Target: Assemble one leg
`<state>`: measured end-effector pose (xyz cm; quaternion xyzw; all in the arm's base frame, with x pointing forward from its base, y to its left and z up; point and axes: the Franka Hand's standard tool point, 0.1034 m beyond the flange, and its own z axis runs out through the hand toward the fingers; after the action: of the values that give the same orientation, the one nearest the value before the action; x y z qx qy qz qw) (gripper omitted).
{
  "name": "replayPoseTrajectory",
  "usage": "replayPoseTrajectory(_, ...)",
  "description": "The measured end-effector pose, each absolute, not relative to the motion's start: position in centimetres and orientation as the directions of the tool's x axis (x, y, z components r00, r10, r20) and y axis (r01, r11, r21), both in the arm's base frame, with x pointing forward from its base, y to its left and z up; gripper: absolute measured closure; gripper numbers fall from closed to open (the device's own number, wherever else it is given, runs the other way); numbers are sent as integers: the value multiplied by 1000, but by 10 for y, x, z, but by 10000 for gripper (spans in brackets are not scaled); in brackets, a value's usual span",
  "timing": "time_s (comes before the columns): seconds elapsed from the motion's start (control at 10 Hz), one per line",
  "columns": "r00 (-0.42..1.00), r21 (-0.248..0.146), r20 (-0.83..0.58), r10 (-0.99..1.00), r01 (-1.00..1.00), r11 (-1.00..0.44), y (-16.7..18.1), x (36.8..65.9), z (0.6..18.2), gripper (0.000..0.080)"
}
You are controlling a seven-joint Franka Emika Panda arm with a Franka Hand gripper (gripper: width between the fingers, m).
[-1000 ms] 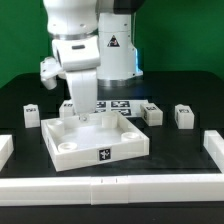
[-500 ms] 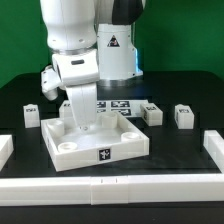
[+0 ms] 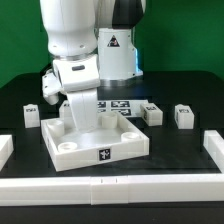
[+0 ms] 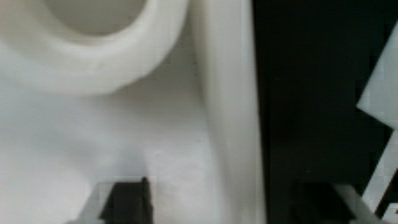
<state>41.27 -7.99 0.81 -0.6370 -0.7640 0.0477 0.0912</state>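
The large white tray [image 3: 126, 150] lies mid-table with a tag on its front wall. Three small white legs with tags stand on the black table: one at the exterior view's left [image 3: 32, 115] and two at its right [image 3: 153, 113] [image 3: 183, 116]. A fourth leg is visible behind the tray's far left corner. My gripper [image 3: 71, 126] is down at the middle of the tray's far wall. In the wrist view its dark fingers [image 4: 125, 200] stand wide apart, astride the tray's rim wall [image 4: 222, 120], next to a round socket [image 4: 80, 45]. The gripper [image 4: 231, 205] is open and holds nothing.
The marker board [image 3: 122, 104] lies behind the tray. Long white bars lie at the exterior view's left [image 3: 5, 148], right [image 3: 213, 145] and along the front [image 3: 110, 186]. A green wall closes the back.
The arm has come down, bringing the gripper to the middle of the tray's far wall. The tray and the legs have not moved.
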Motion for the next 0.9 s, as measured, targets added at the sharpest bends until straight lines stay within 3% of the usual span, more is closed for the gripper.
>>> replayPoseTrajectory(0.1,-171,-190,79,982,964,184,-80,412,8,575)
replayPoseTrajectory(0.2,-173,-190,79,982,964,185,-80,412,8,575)
replayPoseTrajectory(0.3,-171,-185,77,982,966,183,-80,413,8,718)
replayPoseTrajectory(0.9,-150,-187,73,986,969,161,-77,414,8,718)
